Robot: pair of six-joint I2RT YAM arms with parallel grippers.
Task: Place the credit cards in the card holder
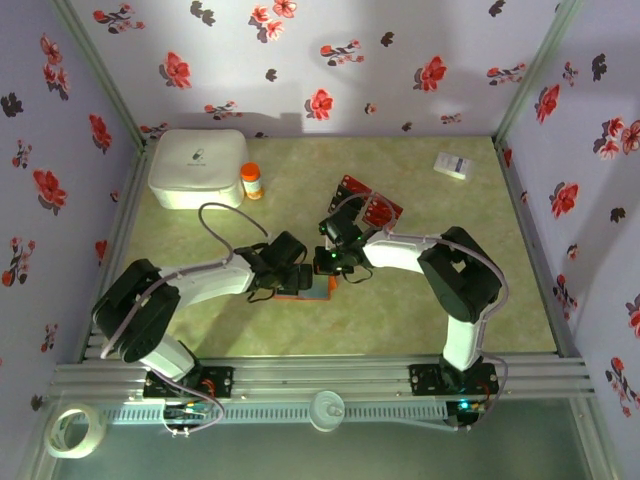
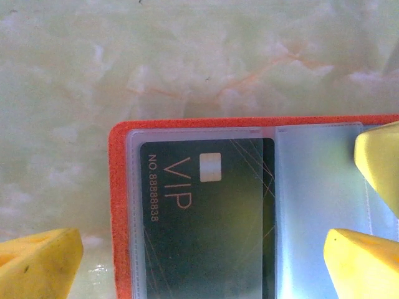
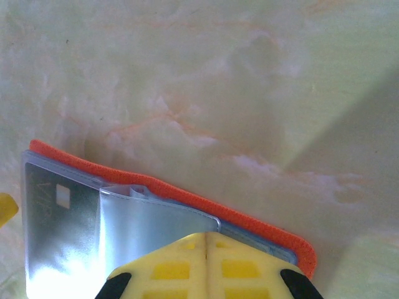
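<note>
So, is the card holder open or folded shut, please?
Open: the card holder lies with its clear plastic sleeves facing up, a black VIP card showing inside one.

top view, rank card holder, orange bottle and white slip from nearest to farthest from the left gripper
1. card holder, directly under the left gripper, mid-table
2. orange bottle, back left
3. white slip, far back right corner
</note>
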